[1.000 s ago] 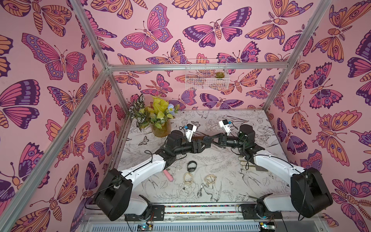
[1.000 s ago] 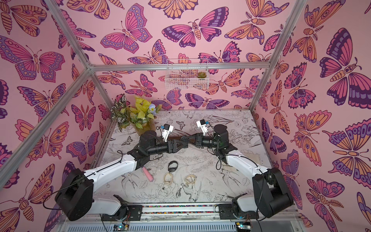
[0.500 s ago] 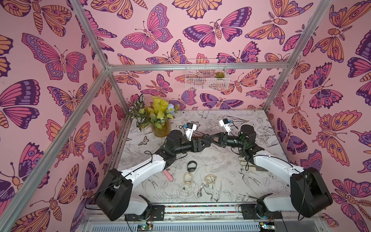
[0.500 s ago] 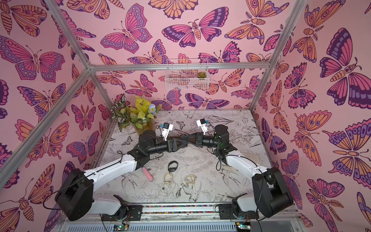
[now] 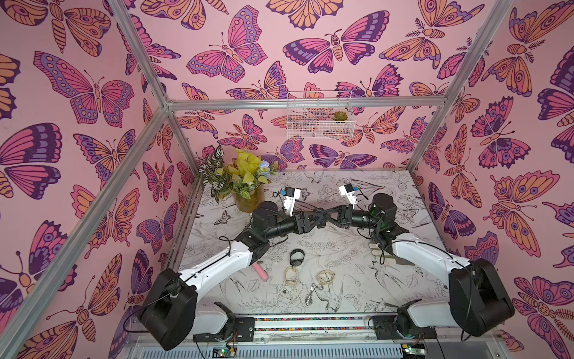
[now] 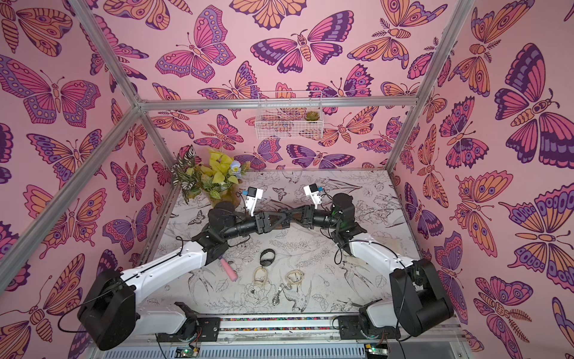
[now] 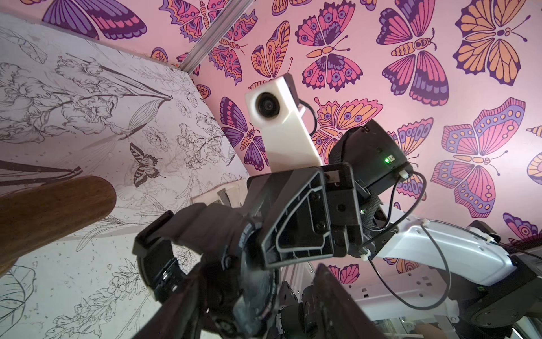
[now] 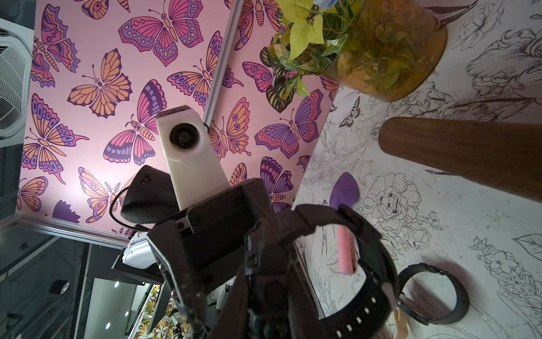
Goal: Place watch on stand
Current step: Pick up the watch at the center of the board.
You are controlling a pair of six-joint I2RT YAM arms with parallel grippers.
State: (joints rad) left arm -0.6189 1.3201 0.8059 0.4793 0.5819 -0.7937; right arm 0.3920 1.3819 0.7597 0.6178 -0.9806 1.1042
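Observation:
Above the middle of the table both grippers meet tip to tip on a black watch (image 5: 323, 214). My right gripper (image 8: 272, 281) is shut on the watch's case, and the strap (image 8: 372, 264) loops out to one side. My left gripper (image 7: 258, 281) straddles the watch case (image 7: 252, 293) with its jaws apart and a gap showing at one finger (image 7: 331, 296). The stand's brown wooden bar (image 7: 44, 211) ends close beside the watch, and its rounded end (image 8: 469, 152) shows in the right wrist view too. In both top views the grippers hide most of the stand.
On the table in front lie another black watch (image 5: 297, 257), two beige watches (image 5: 292, 276), a silver watch (image 5: 310, 295) and a pink-handled purple tool (image 5: 260, 271). A vase of flowers (image 5: 247, 199) stands at the back left. A wire basket (image 5: 320, 118) hangs on the back wall.
The left jaws have drawn in a little around the watch. The left arm has risen a little, the right arm has barely moved, and the right gripper keeps its hold.

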